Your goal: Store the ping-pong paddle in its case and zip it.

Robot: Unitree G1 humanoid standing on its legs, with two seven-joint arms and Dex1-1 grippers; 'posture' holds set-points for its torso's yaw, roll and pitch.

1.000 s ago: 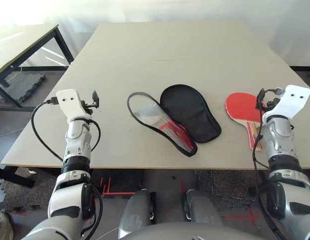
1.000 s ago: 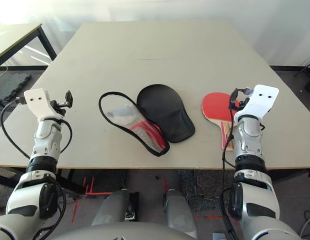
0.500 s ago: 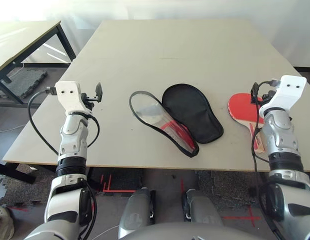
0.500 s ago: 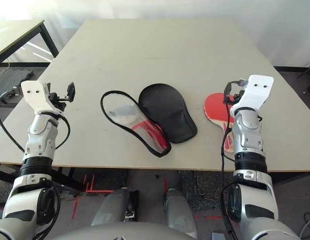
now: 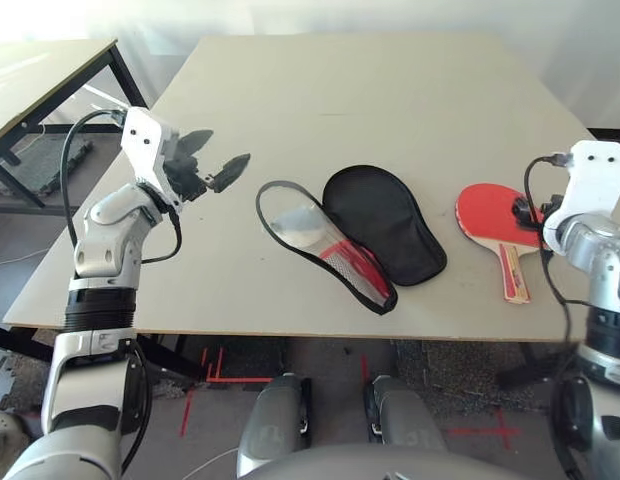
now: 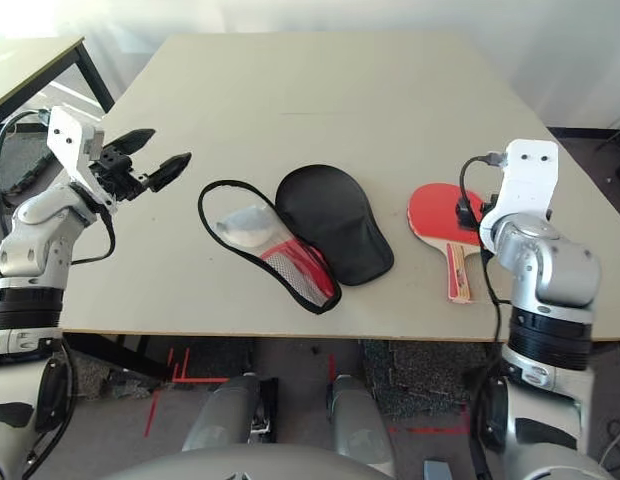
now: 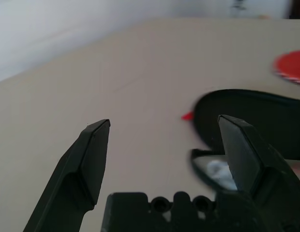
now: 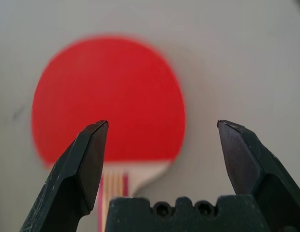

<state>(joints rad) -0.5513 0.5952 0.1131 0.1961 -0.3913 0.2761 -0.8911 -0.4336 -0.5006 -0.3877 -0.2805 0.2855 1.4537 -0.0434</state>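
The ping-pong paddle lies flat at the table's right, red face up, its pale striped handle pointing at the front edge. Its case lies unzipped and spread open in the middle: a black lining half, with the red-and-mesh half to its left. My left gripper hovers open, left of the case, its black fingers pointing toward it and nothing between them. My right gripper is open and points down over the paddle's red face without touching it.
A second table with black legs stands off to the back left. The beige table stretches bare behind the case. Black cables loop off both wrists. Red tape marks show on the floor below the front edge.
My left arm has risen and swung its gripper right, toward the case. My right wrist has shifted and turned so its gripper points down over the paddle. Case and paddle have not moved.
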